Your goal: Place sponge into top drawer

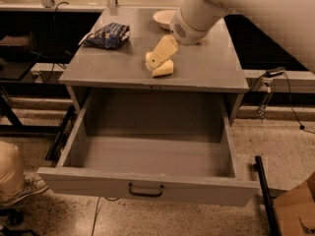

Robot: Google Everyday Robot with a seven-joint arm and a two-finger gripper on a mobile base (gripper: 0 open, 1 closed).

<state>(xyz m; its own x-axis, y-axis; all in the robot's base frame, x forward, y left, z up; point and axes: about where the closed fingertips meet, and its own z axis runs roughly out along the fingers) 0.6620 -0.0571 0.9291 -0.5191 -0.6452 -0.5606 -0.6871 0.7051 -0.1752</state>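
A large grey-painted cabinet stands on the speckled floor, and its flat tabletop (211, 68) carries the small things. Below the tabletop, the wide and deep grey top drawer (88, 181) is pulled far out toward the camera, so its floor and side walls are in view. A small dark metal handle (145, 191) sits at the centre of its plain front.

The thick white robot arm (256, 9) comes in from the upper right corner and slopes down to the left over the back part of the tabletop. Its round wrist is above the right edge of a white round bowl (162, 17) and hides part of it.

A crumpled dark blue snack bag (107, 35) lies near the back left corner of the tabletop; its print cannot be read.

The pale yellow foam sponge (165, 69) lies on the tabletop, near the middle and close to the front edge, above the open drawer and not inside it.

The cream-coloured gripper (154, 61) points down and to the left from the wrist. Its tip is at the upper left part of the sponge but well above it, not touching it. Whether the gripper is spread or pressed together, I cannot tell.
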